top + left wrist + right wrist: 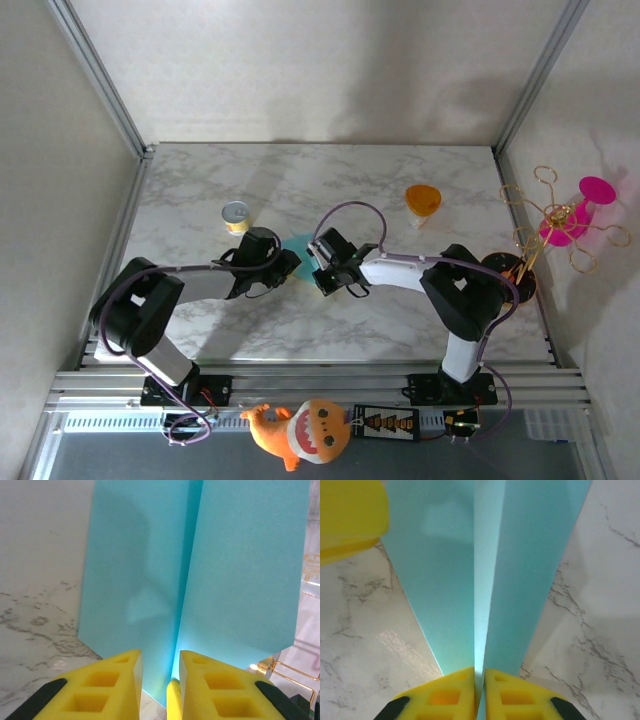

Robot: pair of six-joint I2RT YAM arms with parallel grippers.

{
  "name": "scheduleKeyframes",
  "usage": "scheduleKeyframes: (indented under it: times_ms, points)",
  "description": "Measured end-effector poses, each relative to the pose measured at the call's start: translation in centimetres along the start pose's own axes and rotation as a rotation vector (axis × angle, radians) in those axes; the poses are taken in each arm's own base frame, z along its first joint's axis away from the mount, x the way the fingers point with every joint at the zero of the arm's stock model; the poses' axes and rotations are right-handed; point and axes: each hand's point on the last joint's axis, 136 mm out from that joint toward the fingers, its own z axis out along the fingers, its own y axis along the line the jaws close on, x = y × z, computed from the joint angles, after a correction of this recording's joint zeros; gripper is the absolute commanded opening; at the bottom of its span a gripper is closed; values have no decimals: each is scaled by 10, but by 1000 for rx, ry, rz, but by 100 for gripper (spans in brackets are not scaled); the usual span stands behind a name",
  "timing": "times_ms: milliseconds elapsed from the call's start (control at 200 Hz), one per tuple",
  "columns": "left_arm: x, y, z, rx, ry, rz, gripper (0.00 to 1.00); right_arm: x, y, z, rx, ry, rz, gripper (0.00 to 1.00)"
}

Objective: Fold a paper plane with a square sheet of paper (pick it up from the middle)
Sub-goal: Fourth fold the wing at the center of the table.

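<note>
so the right end effector [479, 680] is clamped on the centre crease of the teal paper plane [445, 580] over the middle of the table [600, 605], and the left end effector [157, 672] straddles that crease, jaws slightly apart

I am seeing the paper plane [297, 246] as a teal-blue patch at the centre of the top view. In my left wrist view its two smooth panels are filling the upper frame, meeting at a centre crease. In my right wrist view it is narrowing toward bottom centre, where my right gripper [479, 672] is pinching that crease.
</note>
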Motion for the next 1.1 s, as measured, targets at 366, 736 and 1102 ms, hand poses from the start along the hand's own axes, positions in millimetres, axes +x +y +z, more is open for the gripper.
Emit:
scheduleKeyframes:
  times_ms: [366,736,1102]
  points:
    - [1,5,19,-23,19,16,20,0,1,1,-23,-17,-57,29]
    - [2,12,24,-42,28,10,18,-25,5,-16,8,-178,-156,36]
    - [2,12,24,-46,29,9,19,-21,4,-2,51,-168,-224,35]
